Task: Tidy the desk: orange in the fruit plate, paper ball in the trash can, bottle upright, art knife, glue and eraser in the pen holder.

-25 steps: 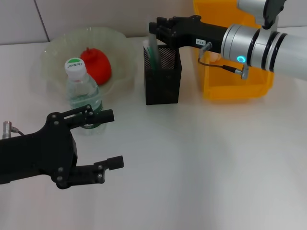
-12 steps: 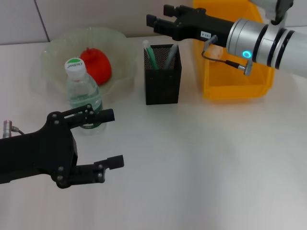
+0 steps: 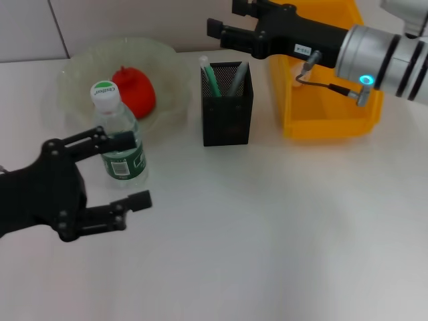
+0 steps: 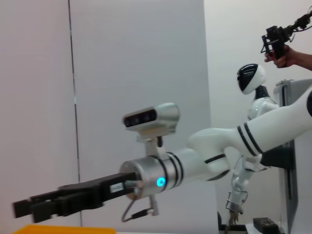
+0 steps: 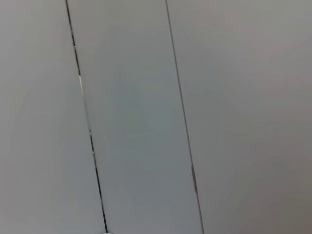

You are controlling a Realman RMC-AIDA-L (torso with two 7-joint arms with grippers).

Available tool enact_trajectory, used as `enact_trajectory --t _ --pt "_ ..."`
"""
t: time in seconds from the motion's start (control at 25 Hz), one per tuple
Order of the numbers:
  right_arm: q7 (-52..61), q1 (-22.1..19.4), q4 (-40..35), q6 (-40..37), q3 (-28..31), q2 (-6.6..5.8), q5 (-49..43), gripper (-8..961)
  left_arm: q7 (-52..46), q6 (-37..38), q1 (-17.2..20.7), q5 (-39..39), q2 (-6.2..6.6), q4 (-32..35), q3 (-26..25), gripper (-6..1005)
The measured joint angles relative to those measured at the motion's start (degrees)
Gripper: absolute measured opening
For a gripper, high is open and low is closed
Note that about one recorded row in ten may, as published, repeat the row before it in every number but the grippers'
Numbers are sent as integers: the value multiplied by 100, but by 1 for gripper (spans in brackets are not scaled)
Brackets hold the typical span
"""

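The clear bottle (image 3: pixel 118 137) with a green cap stands upright in front of the fruit plate (image 3: pixel 73 77). The reddish orange (image 3: pixel 135 91) lies in that plate. My left gripper (image 3: pixel 137 171) is open just in front of the bottle, its upper finger across the label, holding nothing. The black mesh pen holder (image 3: pixel 227 114) has a green stick and a grey one standing in it; I cannot tell which items they are. My right gripper (image 3: pixel 226 20) hovers open above and behind the holder, and it also shows in the left wrist view (image 4: pixel 29 207). The paper ball shows partly in the yellow trash can; the eraser is out of view.
The yellow trash can (image 3: pixel 328 114) stands right of the pen holder, under my right arm. White tabletop stretches across the front and right. The right wrist view shows only wall panels.
My right gripper has lifted up and back off the pen holder, where a grey item now stands. My left gripper has drawn back to the left, uncovering the bottle's label.
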Motion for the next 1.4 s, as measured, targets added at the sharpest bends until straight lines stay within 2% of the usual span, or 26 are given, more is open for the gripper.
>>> enact_trajectory --t 0.2,0.36,0.52,0.84,1.12,1.4 --pt "89 -339 -485 -315 -3 -15 -240 769 -149 17 0 -5 99 23 -171 801" --pt "329 -420 -721 -467 3 -25 -685 770 -331 27 -7 -6 230 63 -235 801" --pt "423 -468 -917 -964 3 -26 -1214 772 -437 44 -15 -1 381 70 -230 801" --pt "620 -512 -1253 -1553 -18 7 -1832 773 -599 97 -21 124 561 82 -215 801" --pt "583 -684 -1744 -2027 -345 42 -2351 773 -654 -97 -103 780 520 103 -246 801" --pt "700 -908 -2297 -2457 -596 60 -2590 773 -620 -340 -162 910 499 30 -254 801"
